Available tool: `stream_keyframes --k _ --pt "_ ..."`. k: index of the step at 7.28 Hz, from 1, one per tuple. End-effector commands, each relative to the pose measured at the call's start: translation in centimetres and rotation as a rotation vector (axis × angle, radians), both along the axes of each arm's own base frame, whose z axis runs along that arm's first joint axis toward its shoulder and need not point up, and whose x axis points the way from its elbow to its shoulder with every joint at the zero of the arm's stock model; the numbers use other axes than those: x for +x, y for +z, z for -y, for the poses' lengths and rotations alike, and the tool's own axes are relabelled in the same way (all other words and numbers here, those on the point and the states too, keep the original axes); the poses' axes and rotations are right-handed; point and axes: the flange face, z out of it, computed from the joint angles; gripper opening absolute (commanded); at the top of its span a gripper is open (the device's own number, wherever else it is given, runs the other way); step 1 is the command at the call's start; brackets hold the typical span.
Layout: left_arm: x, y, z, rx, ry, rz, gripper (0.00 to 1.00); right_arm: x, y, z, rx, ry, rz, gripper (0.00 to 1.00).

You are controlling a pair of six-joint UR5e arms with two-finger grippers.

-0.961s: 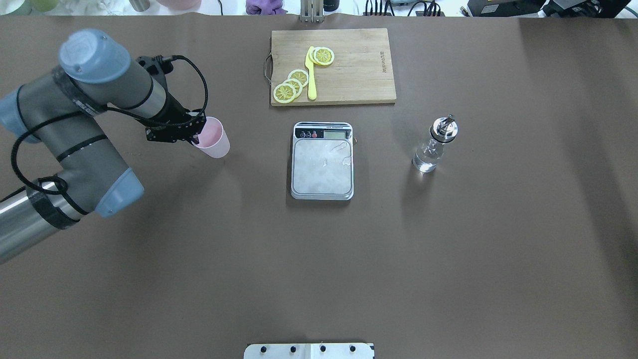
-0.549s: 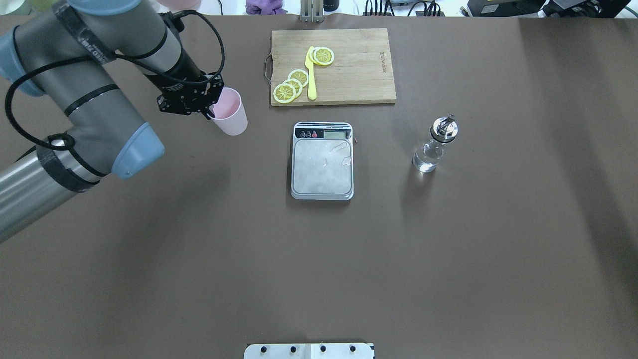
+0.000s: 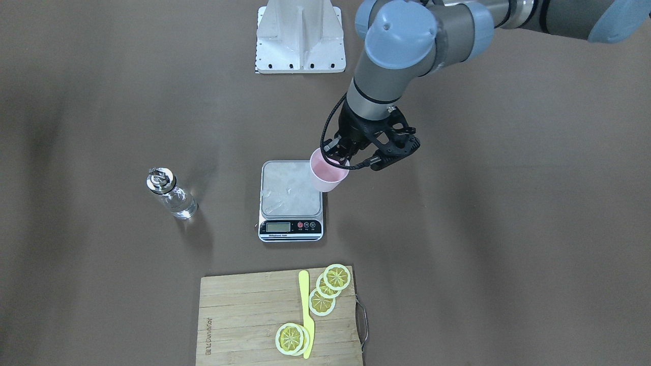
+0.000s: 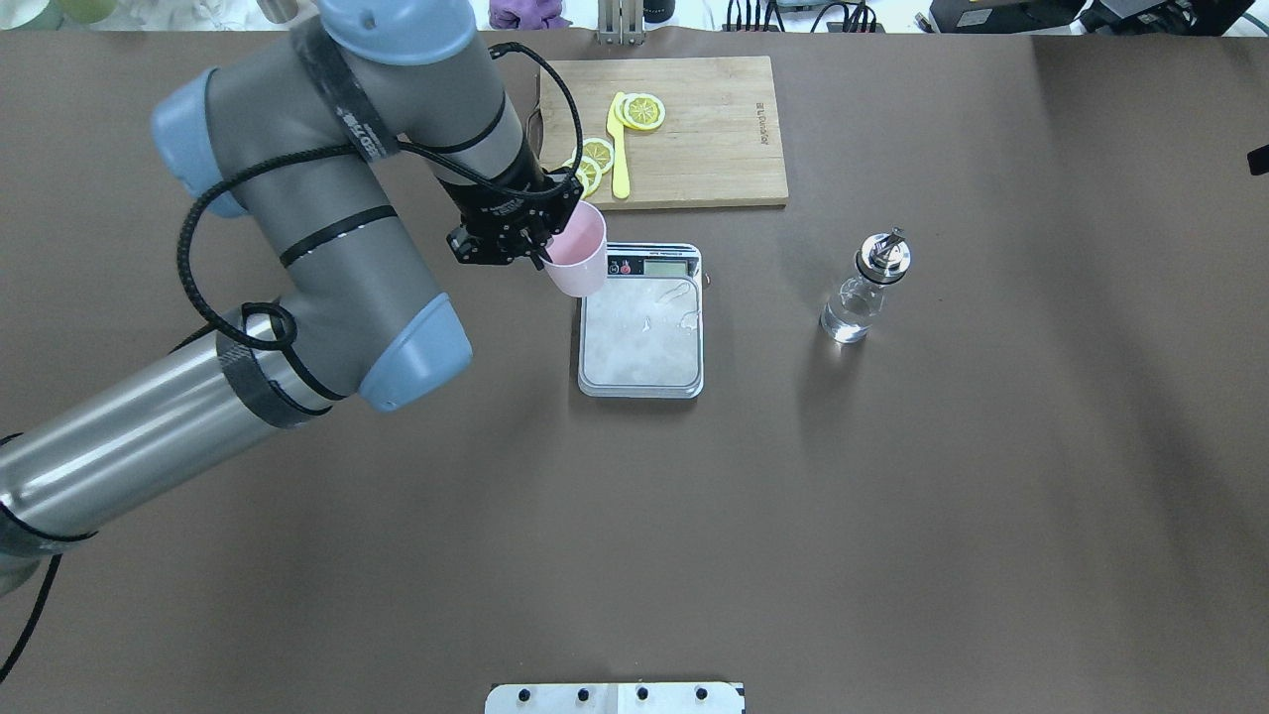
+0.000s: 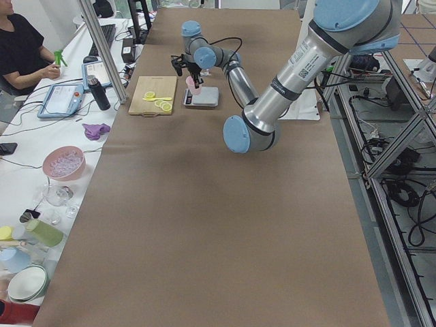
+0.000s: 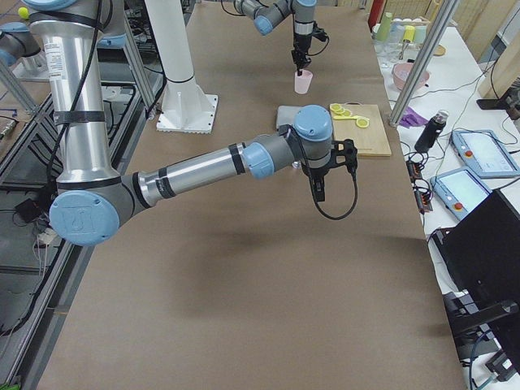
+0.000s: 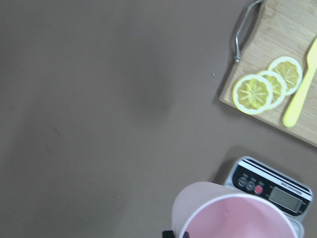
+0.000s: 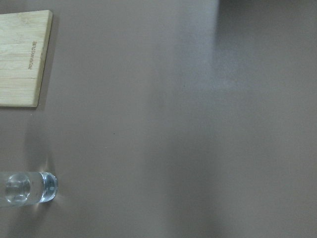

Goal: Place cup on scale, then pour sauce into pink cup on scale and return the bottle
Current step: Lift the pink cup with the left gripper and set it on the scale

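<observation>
Cup point(image 4: 580, 256) hangs upright from the left end effector point(image 4: 546, 254), which pinches its left rim, probably to leave the mouth clear for pouring. It hovers over the scale point(image 4: 641, 337) at the scale's upper-left corner, centre frame, not yet on the plate. Bottle point(image 4: 861, 293) stands well apart on the surface, at right. Whether the right end effector point(image 6: 318, 193) is spread or closed cannot be told.

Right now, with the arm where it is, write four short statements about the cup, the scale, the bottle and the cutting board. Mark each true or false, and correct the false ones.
1. The left gripper holds the pink cup by its rim. True.
2. The cup stands in the middle of the scale. False: the gripper holds it at the scale's left edge.
3. The bottle lies on its side on the cutting board. False: it stands upright on the table, apart from the board.
4. A yellow knife lies on the cutting board among lemon slices. True.
</observation>
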Motion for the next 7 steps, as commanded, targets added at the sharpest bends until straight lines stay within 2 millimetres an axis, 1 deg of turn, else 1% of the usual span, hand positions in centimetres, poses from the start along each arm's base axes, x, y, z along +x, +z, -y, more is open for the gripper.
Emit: stream_keyframes --k 1,2,3,4,5,7 --pt "5.1 -1.7 -1.7 0.008 -0.019 0.035 0.00 -5.2 -6.0 -0.9 0.229 -0.028 -0.021 1.00" --pt "6.0 -0.9 -1.4 -0.001 -0.017 0.051 0.00 -5.4 -8.7 -1.9 0.329 -0.012 -0.020 1.00" --pt "7.4 -1.0 -1.6 -0.002 -0.008 0.063 0.00 -5.2 -8.7 -2.0 0.355 0.011 -0.025 1.00" --pt "8.5 -0.5 -0.8 0.015 -0.020 0.065 0.00 -5.4 -8.7 -2.1 0.338 0.076 -0.019 1.00" --pt "9.3 0.5 -0.4 0.021 -0.019 0.057 0.00 -6.6 -8.2 -2.7 0.305 0.136 0.015 1.00" --pt "9.6 0.8 -0.6 0.020 -0.015 0.058 0.00 -9.7 -5.1 -5.5 0.402 0.175 -0.011 1.00"
